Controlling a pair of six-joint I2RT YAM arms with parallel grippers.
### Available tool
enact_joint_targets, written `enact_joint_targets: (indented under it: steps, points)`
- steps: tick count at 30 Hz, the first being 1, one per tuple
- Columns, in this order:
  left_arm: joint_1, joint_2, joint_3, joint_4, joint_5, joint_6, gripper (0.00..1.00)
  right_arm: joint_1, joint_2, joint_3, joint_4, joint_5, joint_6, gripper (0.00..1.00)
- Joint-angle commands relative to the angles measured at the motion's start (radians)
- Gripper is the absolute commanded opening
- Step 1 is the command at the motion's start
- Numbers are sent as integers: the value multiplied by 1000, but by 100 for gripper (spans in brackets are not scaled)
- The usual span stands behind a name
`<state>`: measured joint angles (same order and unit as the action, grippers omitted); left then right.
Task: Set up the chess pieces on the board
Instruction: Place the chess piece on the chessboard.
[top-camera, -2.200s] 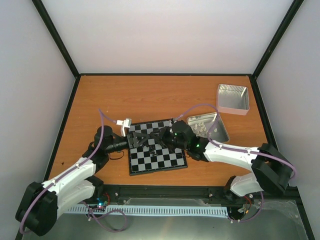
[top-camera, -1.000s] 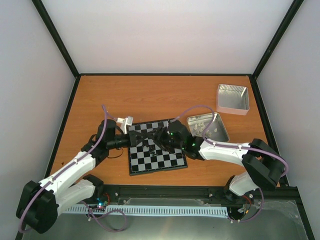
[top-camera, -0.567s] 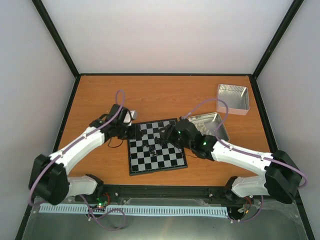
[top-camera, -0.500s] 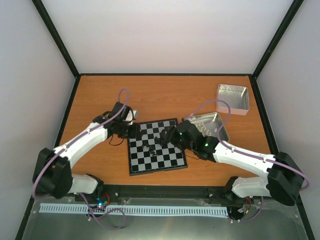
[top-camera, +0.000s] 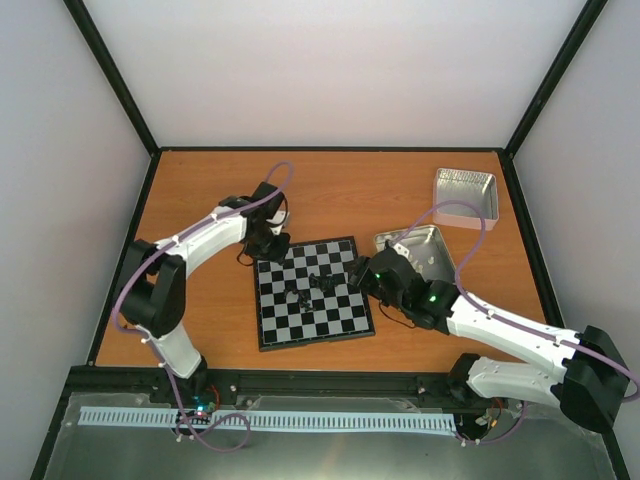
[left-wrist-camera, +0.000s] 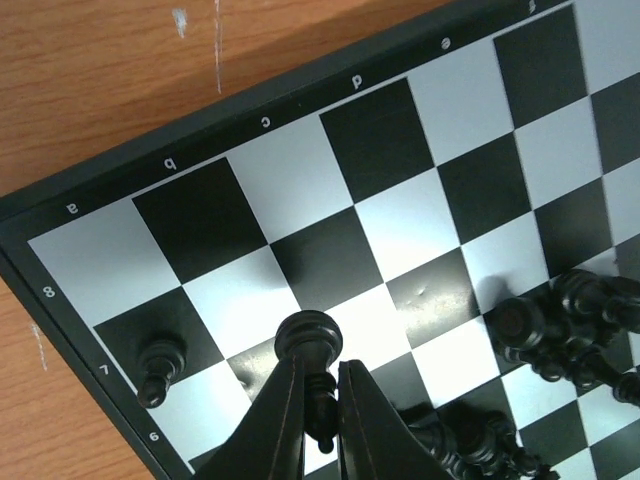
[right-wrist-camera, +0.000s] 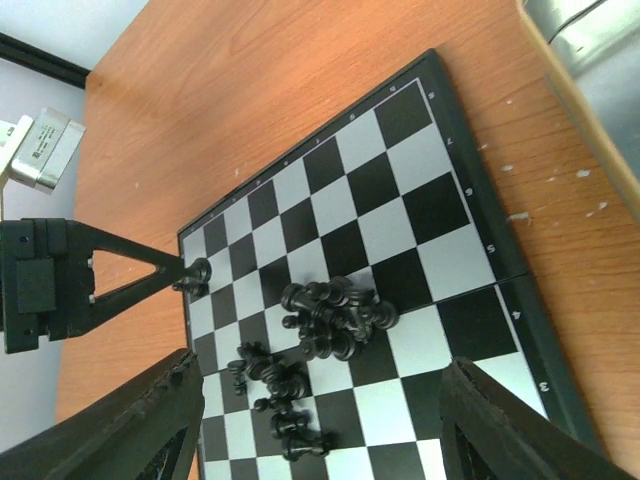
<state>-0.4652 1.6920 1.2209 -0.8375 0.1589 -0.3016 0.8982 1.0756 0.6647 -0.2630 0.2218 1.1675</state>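
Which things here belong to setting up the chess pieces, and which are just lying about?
Belongs to the job: the board; the heap of black chess pieces mid-board; the black piece pinched in the left hand; the lone piece near the board's corner; the metal tin of white pieces beside the board.
Just lying about: the second metal tin at the far right.

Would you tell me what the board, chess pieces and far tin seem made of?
The board looks like smooth plastic or laminated card: soft glare on its squares. The chess pieces seem glossy black plastic, showing small highlights. The far tin looks like thin silvery metal, reflective.
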Motion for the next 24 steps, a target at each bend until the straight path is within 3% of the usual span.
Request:
enact_joint_targets:
  steps: [1, 11, 18, 24]
  points:
    - [-7, 44, 94, -102, -26, 70, 5, -11, 0, 4, -39, 76, -64, 65]
    - [-6, 159, 174, -145, -56, 73, 6, -15, 20, -9, -46, 90, -92, 65]
    - [-6, 246, 321, -150, -56, 52, 7, -21, 40, -11, -25, 69, -88, 65]
    - [-6, 279, 333, -170, -105, 40, 8, -22, 54, -17, -15, 57, -83, 64]
